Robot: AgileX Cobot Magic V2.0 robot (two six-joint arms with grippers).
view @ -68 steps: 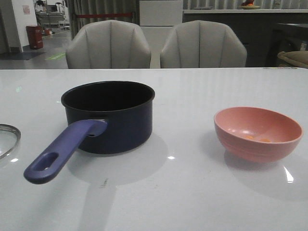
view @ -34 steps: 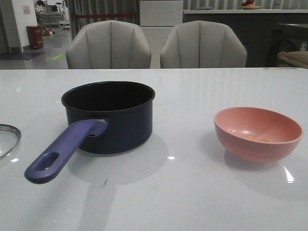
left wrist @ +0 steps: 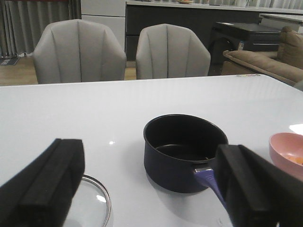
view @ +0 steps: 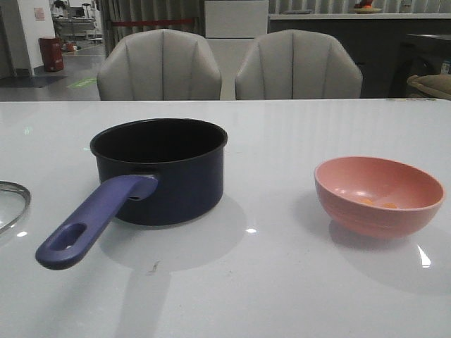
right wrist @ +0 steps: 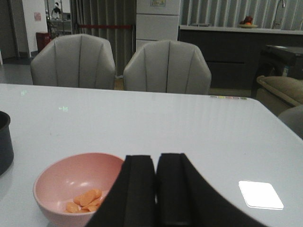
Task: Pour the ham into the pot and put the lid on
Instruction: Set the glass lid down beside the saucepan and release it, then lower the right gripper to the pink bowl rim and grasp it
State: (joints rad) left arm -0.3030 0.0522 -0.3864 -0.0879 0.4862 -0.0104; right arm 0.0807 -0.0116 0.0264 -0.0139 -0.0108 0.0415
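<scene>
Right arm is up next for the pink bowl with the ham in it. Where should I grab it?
Grip the pink bowl by its rim, coming from above on the side nearest the right gripper, one finger inside and one outside. The wall curves and flares, so only the thin rim suits a pinch. The ham lies low in the middle.

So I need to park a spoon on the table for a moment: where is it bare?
Bare patches: between the pot and the bowl; the near strip in front of both; the far stretch toward the chairs. It is tighter at the left, where the pot's handle angles toward the lid.
</scene>
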